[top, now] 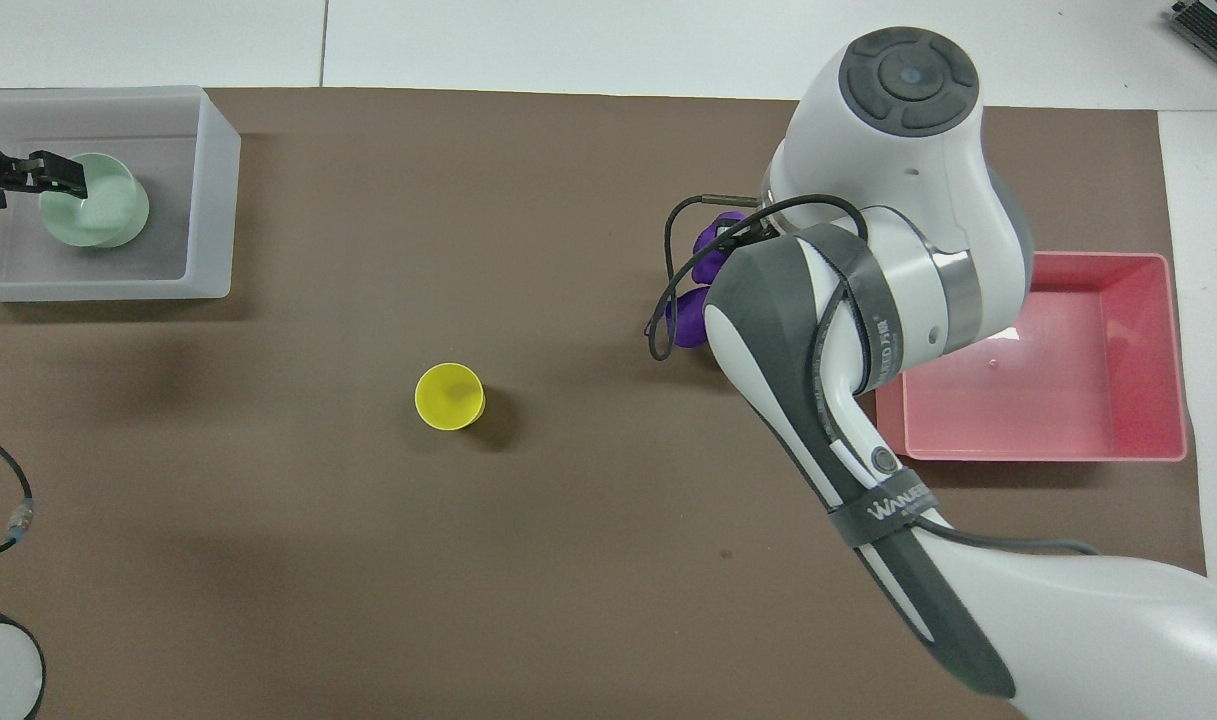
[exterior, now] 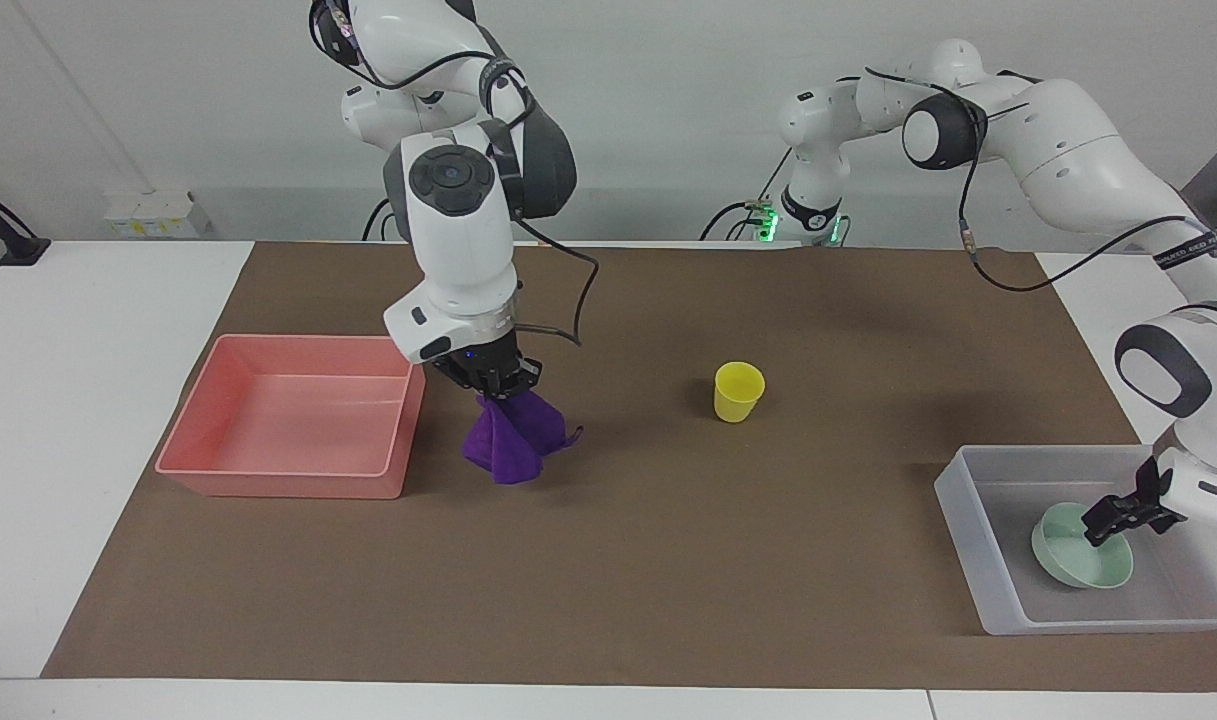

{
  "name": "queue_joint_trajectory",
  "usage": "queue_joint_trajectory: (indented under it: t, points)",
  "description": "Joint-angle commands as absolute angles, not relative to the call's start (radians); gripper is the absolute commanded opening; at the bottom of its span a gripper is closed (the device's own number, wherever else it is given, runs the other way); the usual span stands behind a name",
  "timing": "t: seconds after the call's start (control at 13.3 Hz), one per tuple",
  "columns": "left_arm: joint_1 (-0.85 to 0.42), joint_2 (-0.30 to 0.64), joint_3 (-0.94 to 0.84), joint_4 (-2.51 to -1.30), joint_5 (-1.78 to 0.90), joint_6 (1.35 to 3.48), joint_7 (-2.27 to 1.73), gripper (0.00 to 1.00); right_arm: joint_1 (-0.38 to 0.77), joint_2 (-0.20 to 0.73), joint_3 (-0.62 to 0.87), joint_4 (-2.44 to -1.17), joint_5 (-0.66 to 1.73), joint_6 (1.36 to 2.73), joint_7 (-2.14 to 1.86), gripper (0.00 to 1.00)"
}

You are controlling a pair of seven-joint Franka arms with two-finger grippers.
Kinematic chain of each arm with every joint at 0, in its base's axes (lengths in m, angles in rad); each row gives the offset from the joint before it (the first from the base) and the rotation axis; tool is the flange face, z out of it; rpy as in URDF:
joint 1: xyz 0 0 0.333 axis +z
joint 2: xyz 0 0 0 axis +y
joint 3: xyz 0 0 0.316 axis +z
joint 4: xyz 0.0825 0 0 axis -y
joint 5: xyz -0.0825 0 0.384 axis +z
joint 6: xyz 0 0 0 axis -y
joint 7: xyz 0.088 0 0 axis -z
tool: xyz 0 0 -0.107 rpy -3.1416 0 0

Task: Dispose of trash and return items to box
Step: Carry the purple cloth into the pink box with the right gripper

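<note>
Right gripper (exterior: 496,388): fingers pinched tight on the top of a purple cloth (exterior: 513,440), which hangs bunched straight below the fingertips, lifted over the brown mat (exterior: 668,560) just beside the pink bin (exterior: 298,415). Left gripper (exterior: 1118,515): fingers spread wide, poised at the rim of the mint-green bowl (exterior: 1080,552), one fingertip over its hollow; whether it touches the rim I cannot tell. The bowl sits on the floor of the translucent box (exterior: 978,545) at the left arm's end of the table, directly beneath those fingers. Yellow cup (exterior: 738,391): upright on the mat, well apart from both sets of fingers, between the hanging cloth and the box.
</note>
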State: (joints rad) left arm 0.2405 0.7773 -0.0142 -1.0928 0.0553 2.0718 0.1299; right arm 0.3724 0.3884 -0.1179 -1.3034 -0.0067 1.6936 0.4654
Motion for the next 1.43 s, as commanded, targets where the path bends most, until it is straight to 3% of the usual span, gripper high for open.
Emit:
queue_joint_trajectory:
  t: [0.0,0.45,0.75,1.12,1.35]
  points:
    - [0.226,0.706,-0.014,-1.129,0.074,2.068,0.15,1.0,0.348,0.341,-0.15,-1.313,0.002,1.638,0.366,0.0]
    - [0.135,0.477,-0.014,-1.34,0.063,2.06,0.19,1.0,0.278,0.241,-0.265,-1.362,0.0,1.554,0.089,0.0]
    - [0.062,0.342,-0.015,-1.521,0.063,2.049,0.178,1.0,0.247,0.184,-0.336,-1.497,0.002,1.58,-0.084,0.0]
    - [-0.095,0.255,-0.015,-1.716,0.063,2.068,0.08,1.0,0.209,0.085,-0.374,-1.776,-0.002,1.852,-0.178,0.0]
    - [-0.182,0.223,-0.018,-1.798,0.061,2.075,-0.006,1.0,0.206,0.075,-0.386,-1.856,0.0,1.931,-0.186,0.0]
